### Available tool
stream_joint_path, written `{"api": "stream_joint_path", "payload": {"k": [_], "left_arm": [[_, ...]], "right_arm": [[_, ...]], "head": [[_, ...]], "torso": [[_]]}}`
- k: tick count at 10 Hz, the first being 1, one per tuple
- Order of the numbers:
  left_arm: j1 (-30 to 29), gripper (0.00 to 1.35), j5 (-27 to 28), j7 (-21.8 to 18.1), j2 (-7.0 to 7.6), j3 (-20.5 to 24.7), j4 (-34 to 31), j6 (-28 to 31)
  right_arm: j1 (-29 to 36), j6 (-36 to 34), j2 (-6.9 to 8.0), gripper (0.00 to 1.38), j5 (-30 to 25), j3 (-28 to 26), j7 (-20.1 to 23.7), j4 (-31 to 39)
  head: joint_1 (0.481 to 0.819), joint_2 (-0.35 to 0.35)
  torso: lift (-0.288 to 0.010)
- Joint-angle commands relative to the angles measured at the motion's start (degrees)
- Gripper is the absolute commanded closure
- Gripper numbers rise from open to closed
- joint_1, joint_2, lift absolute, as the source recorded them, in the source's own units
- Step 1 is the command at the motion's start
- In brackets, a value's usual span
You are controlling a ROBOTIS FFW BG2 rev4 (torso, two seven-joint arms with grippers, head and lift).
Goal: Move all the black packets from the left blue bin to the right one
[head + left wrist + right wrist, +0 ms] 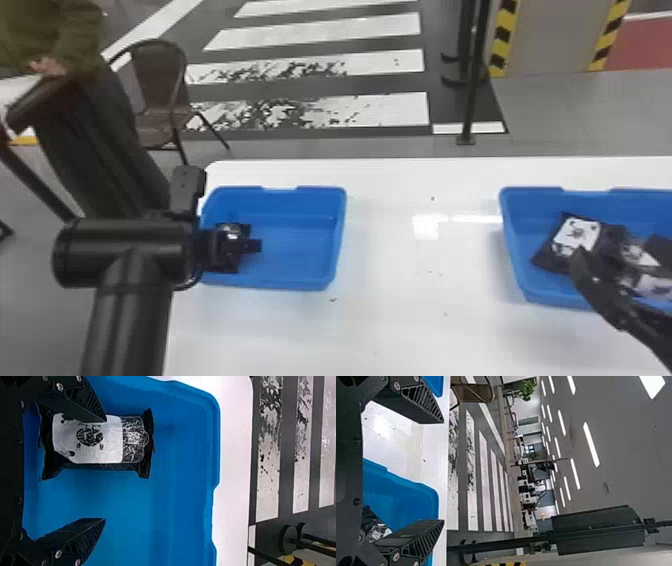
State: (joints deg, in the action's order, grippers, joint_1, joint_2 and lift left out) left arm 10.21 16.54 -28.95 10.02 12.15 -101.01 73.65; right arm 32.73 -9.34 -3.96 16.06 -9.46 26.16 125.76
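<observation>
1. I am keeping my left pincer (245, 245) over the left side of the left blue bin (300, 240). Its two fingers are standing spread, and they are not pinching anything.
2. One black packet (93, 437) is lying in this bin, near its left side, with its white label facing up. In the left wrist view, one finger is covering a small part of the packet's edge; if it is touching, I cannot tell.
3. My right pincer (592, 280) is coming in from the lower right corner of the head view, and it is hanging over the near side of the right blue bin (520, 235). Its fingers are also standing apart, holding nothing between them.
4. Several black packets are resting in the right bin. One (575, 235) is showing a white label at the left, and others (645, 260) are lying close together beside it, partly hiding behind my arm.
5. Both bins are standing well apart on the white bench (380, 325). Behind it, a brown chair (157, 75) is standing at the left, and a dark pole (472, 75) is rising at the right.
</observation>
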Motion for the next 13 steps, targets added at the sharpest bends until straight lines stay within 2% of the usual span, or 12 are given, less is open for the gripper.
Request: {"api": "stream_joint_path", "payload": {"k": [1,3,5,6,9,10,11,13], "left_arm": [[-0.08,0.15,0.72,0.13,-0.09,0.19,0.12,0.46],[0.62,0.15,3.23,1.09,-0.44,0.19,0.54,1.87],[2.87,0.2,5.63,1.27,-0.44,-0.15,5.18,2.43],[3.85,0.36,6.2,1.27,-0.44,-0.49,7.01,2.29],[3.43,1.11,4.26,0.65,-0.18,-0.49,8.27,-0.95],[2.73,1.21,3.0,-0.14,-0.18,-0.49,7.29,-3.2],[0.62,1.21,2.89,-0.75,-0.18,-0.49,2.09,-3.34],[-7.68,1.21,-0.31,-0.84,-0.53,0.54,-12.26,-3.48]], "right_arm": [[-0.25,-0.22,0.0,0.13,0.51,0.09,0.03,-0.39],[-0.25,-0.64,0.0,0.13,1.2,0.09,0.21,-0.95],[-0.53,-1.07,0.0,0.13,1.54,0.09,0.3,-1.23],[-0.53,-1.21,0.0,0.13,1.65,0.09,0.38,-1.23],[-0.39,-1.49,0.0,0.13,2.57,0.09,0.47,-1.66],[-0.39,-1.49,0.0,0.13,2.8,0.09,0.47,-1.52],[-0.39,-1.49,0.0,0.13,2.8,0.09,0.56,-1.52],[-0.53,-2.05,0.0,0.13,3.37,0.09,0.65,-1.09]], "head": [[0.695,0.211],[0.695,0.222],[0.695,0.236],[0.695,0.245],[0.695,0.249],[0.695,0.244],[0.695,0.233],[0.695,0.221]], "torso": [[-0.14],[-0.14],[-0.14],[-0.14],[-0.14],[-0.14],[-0.14],[-0.14]]}}
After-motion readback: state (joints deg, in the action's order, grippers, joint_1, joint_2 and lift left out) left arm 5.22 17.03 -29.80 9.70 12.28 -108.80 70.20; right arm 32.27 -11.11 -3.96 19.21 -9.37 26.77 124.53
